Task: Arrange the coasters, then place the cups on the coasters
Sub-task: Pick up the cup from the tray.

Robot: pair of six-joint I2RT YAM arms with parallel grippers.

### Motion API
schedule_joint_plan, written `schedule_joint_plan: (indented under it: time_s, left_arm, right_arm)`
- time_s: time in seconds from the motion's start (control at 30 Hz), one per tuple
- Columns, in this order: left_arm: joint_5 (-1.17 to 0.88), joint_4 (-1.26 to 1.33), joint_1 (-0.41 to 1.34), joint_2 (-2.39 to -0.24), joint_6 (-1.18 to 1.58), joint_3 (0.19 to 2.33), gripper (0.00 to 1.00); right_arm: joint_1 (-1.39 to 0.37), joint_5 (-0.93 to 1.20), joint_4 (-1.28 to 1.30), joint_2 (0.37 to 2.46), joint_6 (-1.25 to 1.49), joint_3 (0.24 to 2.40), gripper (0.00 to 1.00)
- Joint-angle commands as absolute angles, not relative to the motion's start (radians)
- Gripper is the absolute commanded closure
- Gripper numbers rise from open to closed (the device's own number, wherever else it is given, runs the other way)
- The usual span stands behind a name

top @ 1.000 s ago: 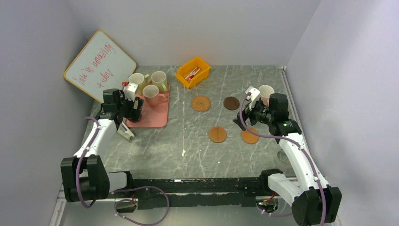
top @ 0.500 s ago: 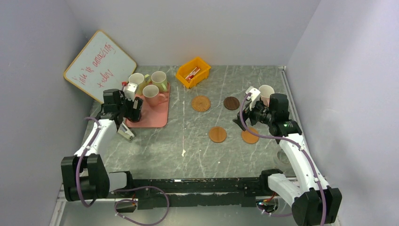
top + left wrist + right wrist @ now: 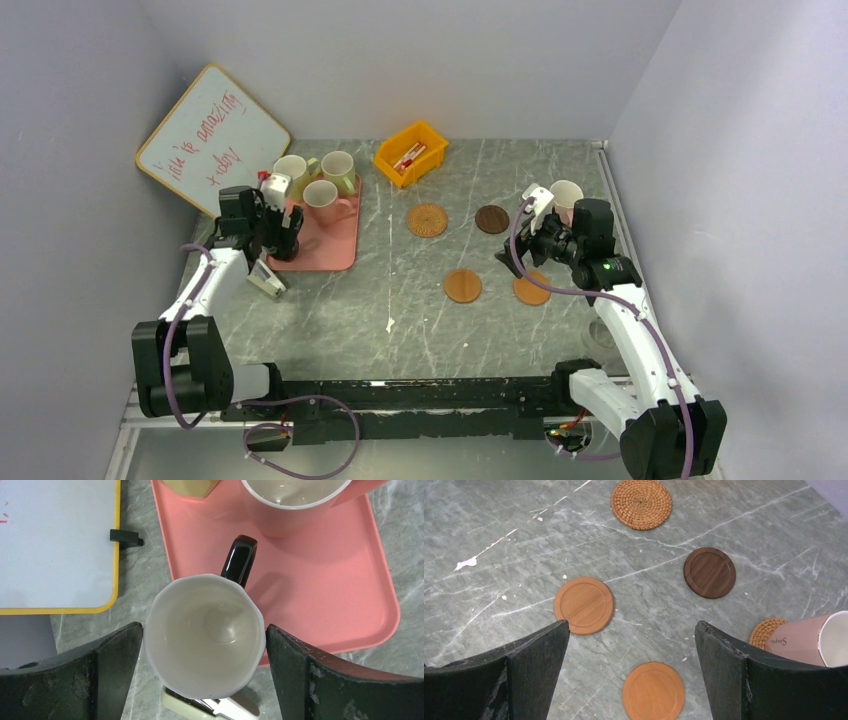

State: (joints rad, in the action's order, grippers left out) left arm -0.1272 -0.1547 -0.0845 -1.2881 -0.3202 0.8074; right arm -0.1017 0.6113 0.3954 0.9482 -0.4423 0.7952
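A black cup (image 3: 205, 635) with a white inside stands at the near left corner of the pink tray (image 3: 325, 595). My left gripper (image 3: 205, 630) is open, one finger on each side of the rim, touching it or nearly. A pink cup (image 3: 322, 197) and two pale green cups (image 3: 338, 168) share the tray. Another pink cup (image 3: 809, 637) rests on a woven coaster (image 3: 764, 631) at the right. My right gripper (image 3: 631, 625) hangs open and empty above two orange coasters (image 3: 653, 691) (image 3: 584, 605). Farther back lie a dark brown coaster (image 3: 709, 572) and a second woven coaster (image 3: 641, 502).
A cream stapler (image 3: 267, 283) lies just in front of the tray, under the left gripper. A whiteboard (image 3: 212, 138) leans on the back left wall. A yellow bin (image 3: 410, 152) stands at the back. Grey walls close in on both sides.
My left gripper has shifted slightly toward the back left, still around the black cup. The right arm and the coasters have not moved.
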Motion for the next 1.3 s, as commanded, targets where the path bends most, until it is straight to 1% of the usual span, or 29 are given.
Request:
schedule_joint_plan:
  time_s: [0.0, 0.17, 0.33, 0.7, 1.03, 1.07, 1.1, 1.13, 1.17, 1.27]
  left_arm:
    - [-0.143, -0.13, -0.097, -1.258, -0.304, 0.815, 0.04]
    - [-0.124, -0.117, -0.099, -1.239, -0.296, 0.811, 0.04]
    - [-0.119, -0.144, -0.102, -1.301, -0.301, 0.83, 0.04]
    - [-0.157, -0.149, -0.109, -1.362, -0.3, 0.843, 0.04]
    - [-0.178, -0.134, -0.111, -1.313, -0.308, 0.817, 0.04]
    - [-0.182, -0.135, -0.111, -1.307, -0.308, 0.817, 0.12]
    - [-0.187, -0.139, -0.111, -1.303, -0.31, 0.821, 0.24]
    - [-0.191, -0.148, -0.111, -1.302, -0.31, 0.824, 0.39]
    - [-0.194, -0.154, -0.111, -1.302, -0.312, 0.827, 0.41]
    - [-0.197, -0.159, -0.11, -1.305, -0.316, 0.829, 0.4]
  right_arm:
    - [-0.104, 0.64, 0.37, 0.933, -0.457, 0.795, 0.0]
    - [-0.104, 0.64, 0.371, 0.932, -0.458, 0.795, 0.0]
    - [-0.105, 0.641, 0.371, 0.929, -0.458, 0.795, 0.0]
    - [-0.105, 0.643, 0.369, 0.929, -0.457, 0.795, 0.0]
    - [-0.105, 0.643, 0.371, 0.932, -0.458, 0.796, 0.0]
    - [-0.106, 0.643, 0.37, 0.931, -0.458, 0.795, 0.0]
    - [-0.104, 0.643, 0.37, 0.931, -0.457, 0.795, 0.0]
    - [-0.104, 0.643, 0.369, 0.931, -0.458, 0.795, 0.0]
    - [-0.105, 0.643, 0.369, 0.932, -0.458, 0.795, 0.0]
    - [-0.104, 0.643, 0.371, 0.932, -0.458, 0.795, 0.0]
